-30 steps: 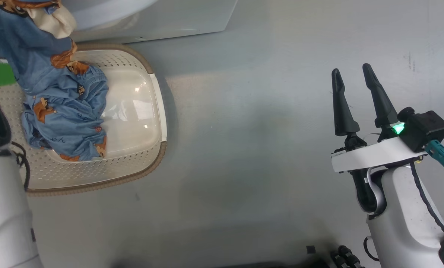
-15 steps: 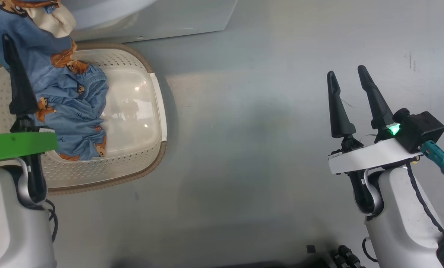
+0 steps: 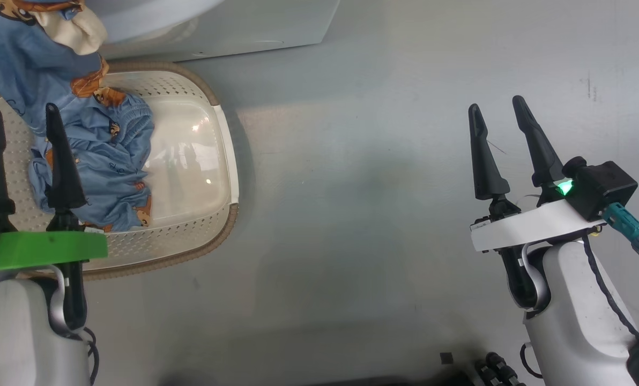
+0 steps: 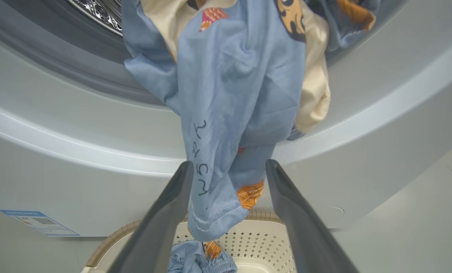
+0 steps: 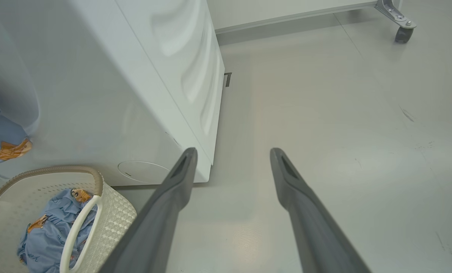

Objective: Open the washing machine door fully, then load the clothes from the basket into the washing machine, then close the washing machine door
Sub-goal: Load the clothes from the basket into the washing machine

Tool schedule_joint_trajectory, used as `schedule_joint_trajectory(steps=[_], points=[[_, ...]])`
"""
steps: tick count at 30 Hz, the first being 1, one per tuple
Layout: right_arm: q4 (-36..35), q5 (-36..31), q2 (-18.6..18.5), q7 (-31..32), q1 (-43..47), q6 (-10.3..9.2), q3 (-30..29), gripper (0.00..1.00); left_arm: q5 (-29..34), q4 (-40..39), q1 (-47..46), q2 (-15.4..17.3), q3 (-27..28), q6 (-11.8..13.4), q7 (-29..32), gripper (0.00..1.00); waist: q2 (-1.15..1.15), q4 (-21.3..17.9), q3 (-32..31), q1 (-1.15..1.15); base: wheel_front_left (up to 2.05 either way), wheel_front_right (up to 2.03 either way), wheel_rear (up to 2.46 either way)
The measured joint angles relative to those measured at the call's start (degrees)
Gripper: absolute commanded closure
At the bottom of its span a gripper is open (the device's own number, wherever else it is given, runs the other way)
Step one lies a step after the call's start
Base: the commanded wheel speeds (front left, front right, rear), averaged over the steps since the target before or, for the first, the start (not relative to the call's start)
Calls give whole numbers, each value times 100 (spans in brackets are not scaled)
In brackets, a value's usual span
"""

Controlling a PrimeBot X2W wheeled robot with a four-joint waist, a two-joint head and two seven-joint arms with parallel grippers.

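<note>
The washing machine (image 3: 255, 27) stands at the top left, its steel drum (image 4: 97, 11) open; its door is out of view. Light blue clothes (image 4: 229, 94) with a cream piece (image 4: 313, 94) hang out of the opening, down over the white front toward the basket (image 3: 191, 236). More blue printed clothes (image 3: 105, 171) lie in that basket. My left gripper (image 3: 23, 110) is open over the basket's left part; the hanging cloth dangles past its fingers, ungripped. My right gripper (image 3: 496, 104) is open over bare floor, far right of the basket (image 5: 112, 216).
Grey floor stretches from the basket to the right arm. A wheeled frame leg (image 5: 400, 32) stands at the far right beyond the machine's side panel (image 5: 180, 68). Small dark parts (image 3: 491, 370) sit at the bottom edge. A blue label (image 4: 36, 223) marks the machine's front.
My left arm has drawn back from the machine and down, so both open fingers now point up over the basket. The right gripper shifted slightly left. The clothes barely moved.
</note>
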Motion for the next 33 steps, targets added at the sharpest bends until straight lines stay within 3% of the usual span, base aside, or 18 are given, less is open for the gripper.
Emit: schedule_joint_trajectory(steps=[20,33], points=[[40,5,-1,0,-1,0,26,0,-334,274,805,-1,-319,-24,2,0,0,-29,-19,0,0,0,0],[51,9,-1,0,-1,0,54,0,-534,303,858,0,-359,-24,19,0,0,-25,-21,0,0,0,0]])
